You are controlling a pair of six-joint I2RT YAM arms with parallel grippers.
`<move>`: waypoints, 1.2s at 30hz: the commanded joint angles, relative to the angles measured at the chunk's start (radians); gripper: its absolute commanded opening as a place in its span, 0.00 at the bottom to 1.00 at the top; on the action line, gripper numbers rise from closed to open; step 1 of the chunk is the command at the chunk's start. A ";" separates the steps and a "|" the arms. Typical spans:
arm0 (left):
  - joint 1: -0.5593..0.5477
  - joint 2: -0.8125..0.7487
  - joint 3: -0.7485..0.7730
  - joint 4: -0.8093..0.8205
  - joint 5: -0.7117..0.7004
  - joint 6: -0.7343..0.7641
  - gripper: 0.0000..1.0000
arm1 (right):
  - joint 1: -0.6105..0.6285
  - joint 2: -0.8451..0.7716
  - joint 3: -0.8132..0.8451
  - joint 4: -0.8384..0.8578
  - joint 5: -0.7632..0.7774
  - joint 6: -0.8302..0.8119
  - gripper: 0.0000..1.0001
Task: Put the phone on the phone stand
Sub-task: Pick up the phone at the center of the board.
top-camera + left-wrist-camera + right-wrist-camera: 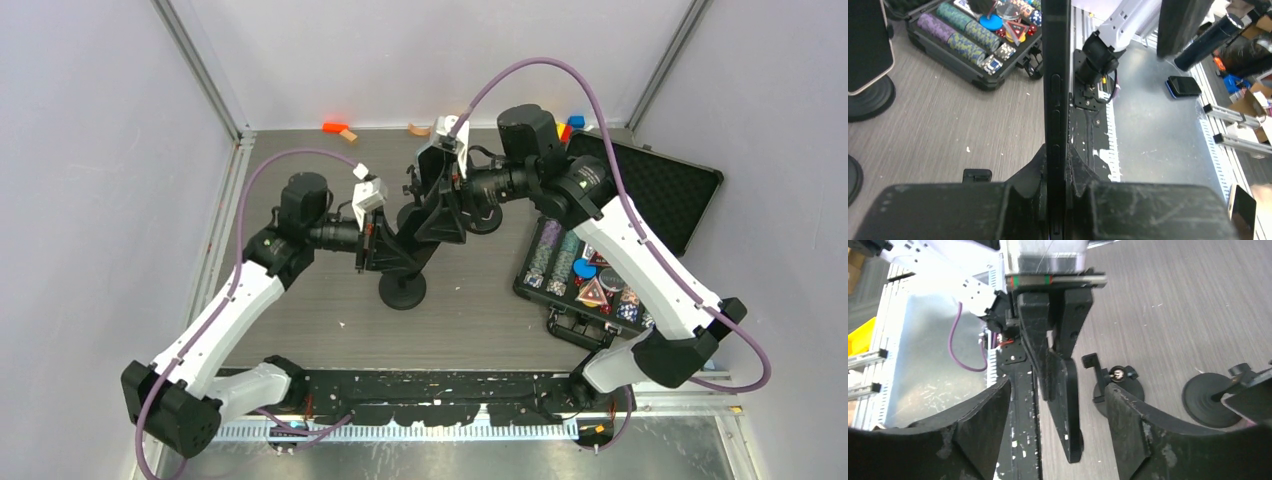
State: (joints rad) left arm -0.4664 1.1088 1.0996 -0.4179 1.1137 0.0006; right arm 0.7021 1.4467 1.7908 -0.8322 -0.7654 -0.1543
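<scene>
The phone (1056, 75) stands on edge between the left fingers (1018, 200). Its far end reaches into the gap between the right fingers (973, 435), touching neither. One phone stand (402, 291) sits on the desk (300, 330) close by the left fingers, and a second stand (487, 222) sits by the right fingers. An open chip case (650, 185) lies to the right of both. Small blocks (336, 128) lie beyond, at the desk's far edge.

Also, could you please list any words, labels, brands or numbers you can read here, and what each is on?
No text is readable in any view.
Poker chips: markings too small to read.
Red triangular piece in the case: symbol blurred.
Phone: only its edge shows, no lettering.
</scene>
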 commanded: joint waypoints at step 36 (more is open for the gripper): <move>-0.009 0.055 -0.277 1.137 -0.107 -0.726 0.00 | -0.198 -0.084 -0.490 1.067 -0.258 0.760 0.46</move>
State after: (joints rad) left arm -0.4721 1.1763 0.8204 0.6189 1.0210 -0.7109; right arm 0.4961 1.3628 1.2919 0.1658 -0.9939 0.5869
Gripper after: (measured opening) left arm 0.099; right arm 0.487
